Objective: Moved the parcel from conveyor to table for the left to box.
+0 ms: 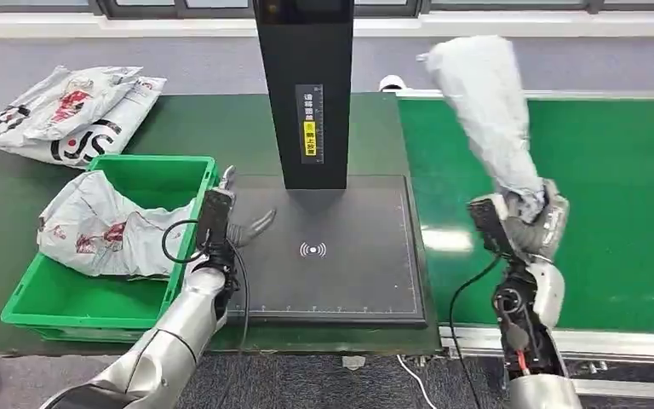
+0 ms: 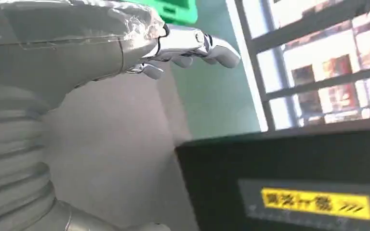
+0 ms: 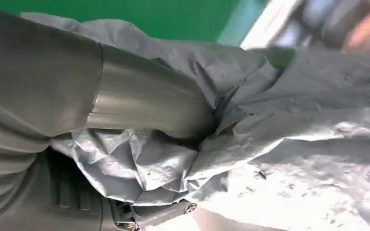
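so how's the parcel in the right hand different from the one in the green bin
The held parcel shows a plain grey-white side and stands up from the right hand over the green conveyor. The binned parcel carries red and black print and lies slumped in the green bin, untouched. Both are crumpled plastic mailer bags.

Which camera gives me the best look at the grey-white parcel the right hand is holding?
The head view: it shows the whole grey-white parcel standing up from the right hand above the green conveyor. The right wrist view gives a close look at crumpled wrapping under the thumb. The left wrist view looks at the left hand instead.
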Controlling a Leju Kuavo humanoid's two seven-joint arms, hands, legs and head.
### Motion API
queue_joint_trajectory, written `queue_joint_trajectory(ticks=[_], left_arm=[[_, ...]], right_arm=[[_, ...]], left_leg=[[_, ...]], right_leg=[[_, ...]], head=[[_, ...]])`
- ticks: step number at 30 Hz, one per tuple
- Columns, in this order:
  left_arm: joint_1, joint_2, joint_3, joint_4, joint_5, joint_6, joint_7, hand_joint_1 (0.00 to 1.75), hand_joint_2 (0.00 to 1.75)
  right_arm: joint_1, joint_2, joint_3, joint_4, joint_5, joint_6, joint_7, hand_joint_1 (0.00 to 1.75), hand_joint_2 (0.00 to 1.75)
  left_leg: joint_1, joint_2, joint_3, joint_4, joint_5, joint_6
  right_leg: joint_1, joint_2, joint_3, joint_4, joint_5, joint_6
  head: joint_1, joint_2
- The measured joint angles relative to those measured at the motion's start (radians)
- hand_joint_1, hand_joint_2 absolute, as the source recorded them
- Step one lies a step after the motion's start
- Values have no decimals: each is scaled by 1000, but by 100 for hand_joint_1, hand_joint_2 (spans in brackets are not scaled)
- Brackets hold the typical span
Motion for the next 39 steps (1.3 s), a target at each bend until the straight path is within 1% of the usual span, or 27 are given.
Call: queue_joint_trajectory(ticks=[2,4,7,12,18,19,20,23,26,31,36,39], left_arm=[[0,1,4,-14,0,4,-5,0,175],[0,1,8,-24,0,4,-6,0,175],[-1,2,8,-32,0,7,-5,0,175],[-1,4,9,-37,0,8,-6,0,175],[0,5,16,-51,18,38,-35,0,175],[0,4,19,-57,24,40,-39,0,175],[0,3,20,-62,26,40,-41,0,175],[0,3,26,-69,35,47,-52,0,175],[14,2,26,-95,56,66,-87,0,175],[64,3,26,-171,77,79,-98,0,175],[89,3,26,-226,77,88,-99,0,175],[98,3,26,-248,66,80,-99,0,175]], right_arm=[[19,26,98,-2,18,134,68,175,175],[42,41,180,2,15,213,103,175,175],[65,54,262,7,-2,227,104,175,175],[66,53,315,10,-11,239,111,175,175],[70,46,370,51,42,362,186,173,175],[67,40,388,81,57,389,198,17,175],[66,33,403,99,63,404,201,0,175],[51,11,444,134,69,429,195,0,175],[58,-15,463,134,28,387,160,0,175],[91,-31,459,66,-55,353,116,0,175],[121,-34,443,4,-80,349,97,0,175],[140,-35,422,-32,-136,306,25,0,175]], left_leg=[[0,1,0,0,0,0],[0,-1,0,0,0,-1],[1,-3,-1,0,0,-1],[1,-2,-1,0,0,-1],[1,-2,-1,0,0,-1],[1,-2,-1,0,0,-1],[1,-2,-1,0,0,-1],[0,0,2,0,-1,-2],[1,0,4,0,-1,-2],[0,0,3,0,-1,-2],[0,0,3,0,-1,-2],[0,0,2,0,-1,-2]], right_leg=[[0,1,0,0,0,-1],[1,-1,0,0,-1,-2],[1,-2,-1,0,-1,-2],[-1,-1,-1,0,-1,-2],[-1,-1,-1,0,-1,-2],[0,-1,-1,0,-1,-2],[0,-1,-1,0,-1,-2],[0,0,0,0,-1,-2],[0,0,3,0,-1,-2],[0,0,2,0,-1,-3],[0,0,2,0,-1,-3],[0,0,2,0,-1,-3]], head=[[0,0],[0,0],[0,0],[0,0],[0,0],[0,0],[0,0],[0,0],[0,0],[0,0],[0,0],[0,0]])
